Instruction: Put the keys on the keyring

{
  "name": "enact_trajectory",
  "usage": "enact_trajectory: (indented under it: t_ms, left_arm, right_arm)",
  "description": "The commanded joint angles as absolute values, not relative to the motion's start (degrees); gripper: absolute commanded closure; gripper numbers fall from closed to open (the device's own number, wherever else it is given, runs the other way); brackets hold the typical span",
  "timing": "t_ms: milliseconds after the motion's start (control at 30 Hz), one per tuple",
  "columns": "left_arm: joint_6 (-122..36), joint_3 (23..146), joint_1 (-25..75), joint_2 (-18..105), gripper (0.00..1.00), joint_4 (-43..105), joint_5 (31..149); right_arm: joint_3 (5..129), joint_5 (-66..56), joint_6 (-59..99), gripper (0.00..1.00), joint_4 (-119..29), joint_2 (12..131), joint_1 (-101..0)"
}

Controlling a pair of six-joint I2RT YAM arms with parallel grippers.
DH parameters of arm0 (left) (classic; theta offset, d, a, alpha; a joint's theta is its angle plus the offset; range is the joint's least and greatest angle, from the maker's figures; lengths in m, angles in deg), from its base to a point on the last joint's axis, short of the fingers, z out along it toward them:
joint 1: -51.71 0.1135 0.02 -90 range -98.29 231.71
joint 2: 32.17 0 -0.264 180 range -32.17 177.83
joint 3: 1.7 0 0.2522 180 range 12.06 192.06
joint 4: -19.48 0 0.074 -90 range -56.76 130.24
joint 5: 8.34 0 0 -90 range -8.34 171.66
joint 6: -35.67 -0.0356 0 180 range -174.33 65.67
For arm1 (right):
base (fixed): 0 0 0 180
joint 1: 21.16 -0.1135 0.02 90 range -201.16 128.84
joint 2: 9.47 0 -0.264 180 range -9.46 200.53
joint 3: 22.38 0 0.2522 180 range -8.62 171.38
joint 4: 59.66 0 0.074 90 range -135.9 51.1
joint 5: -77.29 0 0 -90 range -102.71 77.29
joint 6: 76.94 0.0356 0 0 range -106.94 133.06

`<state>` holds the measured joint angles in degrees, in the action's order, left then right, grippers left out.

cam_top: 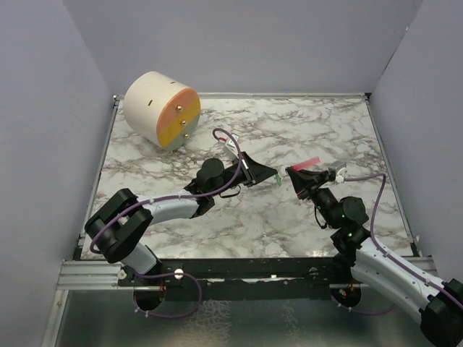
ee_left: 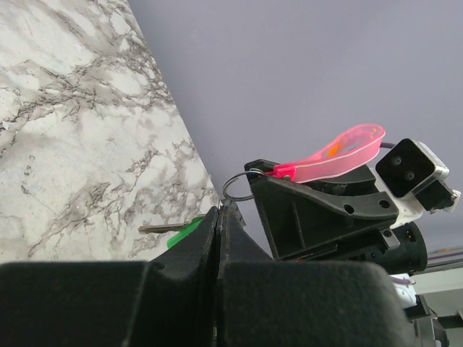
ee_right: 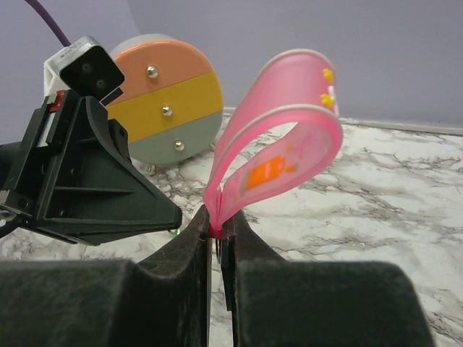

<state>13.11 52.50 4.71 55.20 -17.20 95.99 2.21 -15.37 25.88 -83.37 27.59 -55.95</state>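
Curling glossy translucent pink keyring

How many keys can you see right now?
1. The green key is pinched in the left arm's fingers, close to the keyring that the right arm's fingers hold by its pink strap. More could be hidden behind the arms.

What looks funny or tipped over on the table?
The big round drum in the far left corner looks tilted, its stripes slanting. Nothing looks spilled or broken. The right hand pinches the keyring's pink strap, bent into a loop.
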Motion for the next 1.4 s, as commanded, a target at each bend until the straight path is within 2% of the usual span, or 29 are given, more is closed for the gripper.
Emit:
enact_trajectory:
  t_ms: [0, 700, 1033, 1233, 1367]
  left_arm:
    - [13.7, 53.5, 4.3, 56.0, 1.0, -20.6, 96.3]
    - [11.3, 55.4, 4.3, 56.6, 1.0, -19.2, 100.4]
    - [-6.7, 61.2, 4.4, 56.5, 1.0, -2.3, 100.0]
    - [-21.4, 64.0, 4.3, 53.7, 1.0, 8.1, 91.7]
    - [-28.6, 63.5, 4.3, 51.7, 1.0, 9.9, 87.6]
  right_arm:
    - [1.6, -13.3, 25.3, 0.99, -85.8, 27.6, -56.1]
    - [1.9, -12.3, 24.6, 0.99, -84.0, 26.4, -56.1]
    - [9.7, -16.1, 27.1, 0.99, -69.2, 27.1, -56.1]
    - [13.7, -18.2, 28.1, 0.99, -62.3, 28.3, -56.1]
    - [15.7, -19.0, 28.7, 0.99, -58.8, 29.4, -56.1]
